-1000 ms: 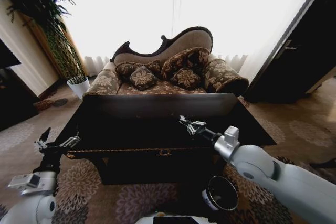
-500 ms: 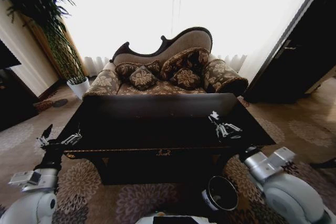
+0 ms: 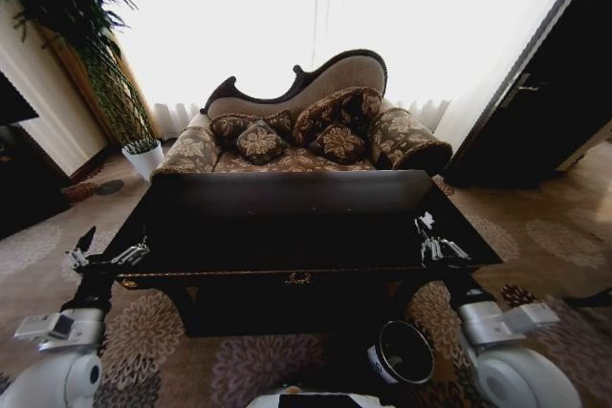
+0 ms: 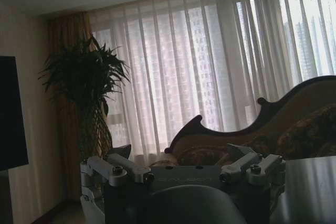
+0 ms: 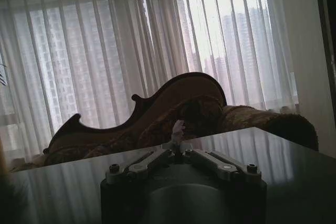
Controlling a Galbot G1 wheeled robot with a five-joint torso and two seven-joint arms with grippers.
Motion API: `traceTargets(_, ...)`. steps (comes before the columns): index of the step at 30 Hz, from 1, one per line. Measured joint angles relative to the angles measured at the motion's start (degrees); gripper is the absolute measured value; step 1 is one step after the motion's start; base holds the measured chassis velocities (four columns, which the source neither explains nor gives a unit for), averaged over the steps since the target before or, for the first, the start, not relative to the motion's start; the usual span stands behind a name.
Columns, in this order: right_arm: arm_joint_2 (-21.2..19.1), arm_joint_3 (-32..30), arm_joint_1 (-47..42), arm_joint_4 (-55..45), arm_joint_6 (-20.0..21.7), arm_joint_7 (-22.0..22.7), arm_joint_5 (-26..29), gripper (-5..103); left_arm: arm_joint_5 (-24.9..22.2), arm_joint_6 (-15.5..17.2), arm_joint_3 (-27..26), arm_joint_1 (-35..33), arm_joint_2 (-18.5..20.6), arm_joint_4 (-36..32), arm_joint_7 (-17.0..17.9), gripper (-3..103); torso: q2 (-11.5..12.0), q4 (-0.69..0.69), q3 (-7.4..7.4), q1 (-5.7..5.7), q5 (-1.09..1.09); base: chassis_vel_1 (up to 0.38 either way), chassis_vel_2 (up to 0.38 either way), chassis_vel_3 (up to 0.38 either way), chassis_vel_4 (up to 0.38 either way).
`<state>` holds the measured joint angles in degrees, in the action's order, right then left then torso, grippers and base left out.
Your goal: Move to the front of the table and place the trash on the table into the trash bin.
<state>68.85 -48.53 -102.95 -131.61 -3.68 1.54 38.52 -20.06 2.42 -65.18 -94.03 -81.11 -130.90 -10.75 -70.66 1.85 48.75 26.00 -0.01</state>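
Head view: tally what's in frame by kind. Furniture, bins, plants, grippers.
Furniture: 2 (table, sofa)
Bins: 1 (trash bin)
Plants: 1 (potted plant)
Grippers: 2 (left gripper at the table's front left corner, right gripper at its front right)
Total: 6

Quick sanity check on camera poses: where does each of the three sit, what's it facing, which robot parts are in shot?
Head: high, looking forward-down at the table, sofa behind, trash bin below; left claw and right claw at the table's front corners.
Left wrist: behind the open left claw, facing plant, curtains, sofa.
Right wrist: behind the shut right claw, looking across the tabletop at the sofa.
Shared: sofa, table.
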Motion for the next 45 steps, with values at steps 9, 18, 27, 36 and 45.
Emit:
traceTargets(9,2.3,1.0,-0.9,7.9,-6.8,-3.4,0.8,2,0.3,0.0,0.0,-0.3,-0.5,-0.1,0.0,100,0.0,0.0,0.0,0.0,-0.01,0.0,0.0,0.0,0.0)
traceTargets(18,4.1,2.7,-1.9,19.5,-16.3,-12.5,-1.7,2,0.6,0.0,-0.3,-0.5,-0.7,-0.1,0.0,100,0.0,0.02,0.0,0.0,0.06,0.0,0.0,0.0,0.0)
traceTargets(27,4.1,2.7,-1.6,21.8,-17.9,-13.6,-1.4,2,1.0,0.0,0.1,-0.5,-0.9,-0.1,0.0,100,0.0,0.01,0.0,0.01,-0.01,0.0,0.0,0.0,0.0)
traceTargets(36,2.8,5.8,1.1,33.3,-20.4,-15.1,-7.8,2,0.8,0.0,-0.5,-0.7,-0.7,-0.1,0.0,100,0.0,0.01,0.0,0.0,0.01,0.0,0.0,0.0,0.0)
traceTargets(45,2.4,12.3,5.0,44.6,-19.7,-14.2,-10.4,2,0.7,0.0,-0.6,-0.8,-0.7,-0.3,0.0,100,0.0,0.01,0.0,0.0,-0.01,0.0,0.0,0.0,0.0)
